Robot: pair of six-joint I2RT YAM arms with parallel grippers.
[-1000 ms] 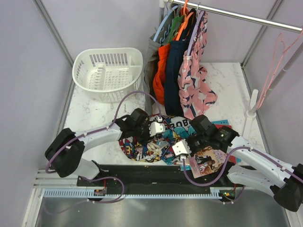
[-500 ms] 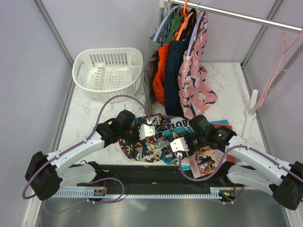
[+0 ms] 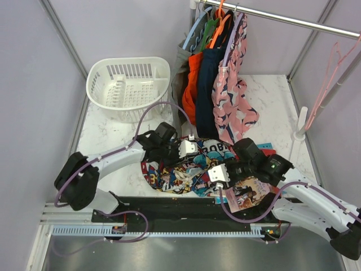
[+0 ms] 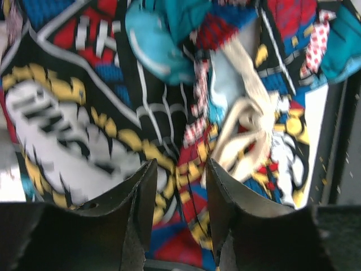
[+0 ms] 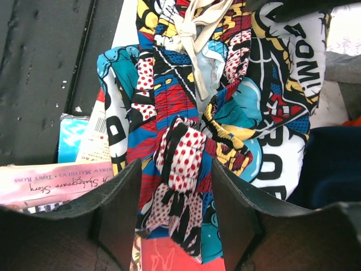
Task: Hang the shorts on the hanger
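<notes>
The comic-print shorts (image 3: 183, 169) lie crumpled on the table near the front edge. My left gripper (image 3: 189, 148) hovers over their far edge; in the left wrist view the shorts (image 4: 101, 113) fill the frame and the gripper (image 4: 180, 169) is open with cloth showing between the jaws. My right gripper (image 3: 218, 175) sits at the shorts' right side; in the right wrist view it (image 5: 176, 169) is open around a raised dotted fold of the shorts (image 5: 186, 158). The pale-pink hanger (image 3: 329, 70) hangs from the rail at the far right, away from both grippers.
A white basket (image 3: 128, 87) stands at the back left. Several garments on coloured hangers (image 3: 217, 73) hang from the rail behind the shorts. A pink-covered book (image 3: 248, 192) lies under the shorts' right side. A black mat (image 3: 186, 206) runs along the front. A white post (image 3: 300, 127) stands at the right.
My left gripper drew back to the left, then came forward again over the shorts' far edge. My right gripper shifted slightly right. The shorts stayed on the table.
</notes>
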